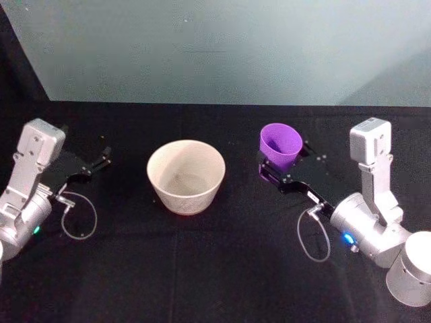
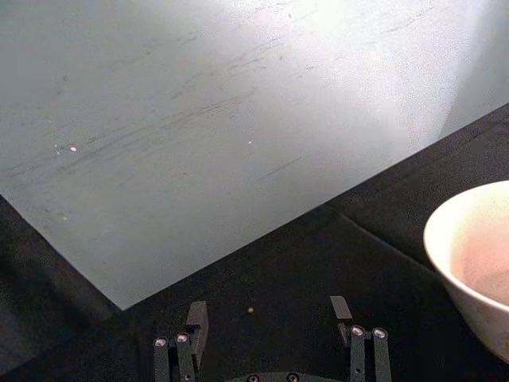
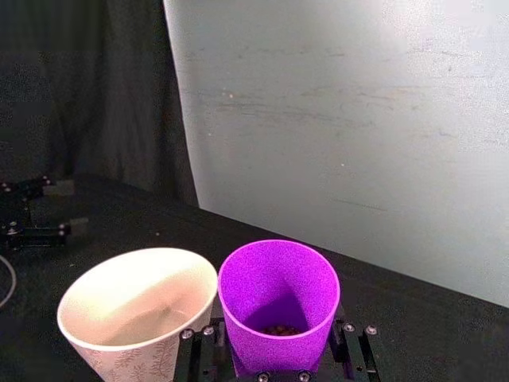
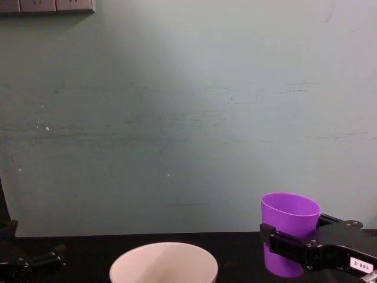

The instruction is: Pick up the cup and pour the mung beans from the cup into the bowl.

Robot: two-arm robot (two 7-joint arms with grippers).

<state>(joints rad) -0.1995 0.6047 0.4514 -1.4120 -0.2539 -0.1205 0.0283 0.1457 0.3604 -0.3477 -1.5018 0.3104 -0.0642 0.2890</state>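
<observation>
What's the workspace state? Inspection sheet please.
Surface: black table cloth, flat.
Job's things: cup upright in the right gripper, mung beans at its bottom; bowl upright on its left, no beans seen inside.
Clutter: one tiny speck on the cloth ahead of the left gripper.
Grippers: right jaws shut on the cup; left jaws open, idle left of the bowl.
Cables: left loop and right loop at the wrists, clear of cup and bowl.
Surroundings: pale green wall behind.
</observation>
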